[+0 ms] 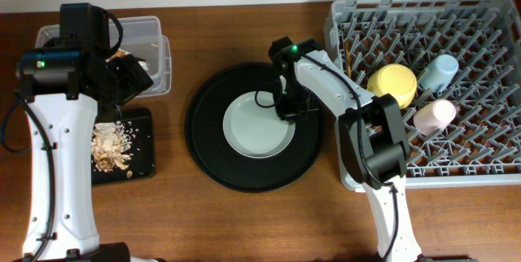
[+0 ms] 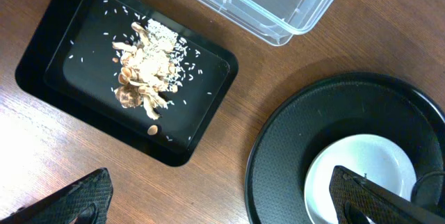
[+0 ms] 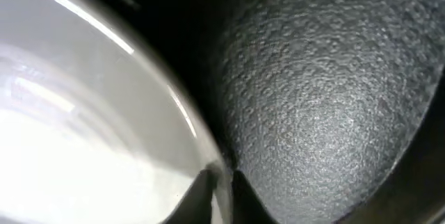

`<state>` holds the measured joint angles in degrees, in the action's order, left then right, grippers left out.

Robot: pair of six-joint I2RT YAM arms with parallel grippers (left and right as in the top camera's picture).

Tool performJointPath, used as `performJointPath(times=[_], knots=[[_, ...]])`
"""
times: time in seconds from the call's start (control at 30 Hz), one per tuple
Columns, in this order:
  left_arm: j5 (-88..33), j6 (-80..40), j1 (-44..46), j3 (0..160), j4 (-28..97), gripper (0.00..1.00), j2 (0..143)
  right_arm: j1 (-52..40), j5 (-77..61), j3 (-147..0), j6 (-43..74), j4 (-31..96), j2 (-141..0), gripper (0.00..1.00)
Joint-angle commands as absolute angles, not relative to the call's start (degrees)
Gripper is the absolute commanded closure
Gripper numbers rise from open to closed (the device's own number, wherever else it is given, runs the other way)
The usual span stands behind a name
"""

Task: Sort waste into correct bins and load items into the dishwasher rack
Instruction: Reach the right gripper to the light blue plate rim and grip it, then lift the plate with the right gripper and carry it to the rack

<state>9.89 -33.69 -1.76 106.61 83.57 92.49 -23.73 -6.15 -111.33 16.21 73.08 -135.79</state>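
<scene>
1. Right gripper (image 1: 286, 112) pinches the pale grey plate (image 1: 254, 132) at its 2 o'clock rim; the plate lies on the round black tray (image 1: 205, 144).
2. I see the left gripper (image 2: 226, 197) spread wide, holding nothing.

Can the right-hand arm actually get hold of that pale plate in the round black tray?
Seemingly yes: the right gripper has its jaws shut on the rim of the plate, with nothing lying on it.

My left arm (image 1: 53, 164) is white links with black joints, a green light behind the wrist. The left gripper (image 2: 222, 200) has matte black fingers (image 2: 83, 196). My right arm (image 1: 326, 79) matches, with black cable alongside.
</scene>
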Motion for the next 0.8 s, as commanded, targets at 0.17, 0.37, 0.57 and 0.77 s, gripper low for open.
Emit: performJointPath(times=[0.17, 0.37, 0.57, 0.77], knots=[[10.3, -33.8, -2.0, 106.7, 83.6, 0.01, 92.9, -21.8, -3.7, -121.8, 16.8, 82.2, -133.2, 0.96], [10.3, -33.8, -2.0, 106.7, 83.6, 0.01, 92.9, -15.6, 1.1, -139.7, 17.0, 92.5, -129.9, 0.96], [10.3, -33.8, -2.0, 106.7, 83.6, 0.01, 92.9, -7.5, 14.9, -152.5, 23.0, 97.3, -128.8, 0.96], [10.3, -33.8, -2.0, 106.7, 83.6, 0.01, 92.9, -3.3, 31.7, -152.7, 30.9, 97.3, -128.5, 0.96]])
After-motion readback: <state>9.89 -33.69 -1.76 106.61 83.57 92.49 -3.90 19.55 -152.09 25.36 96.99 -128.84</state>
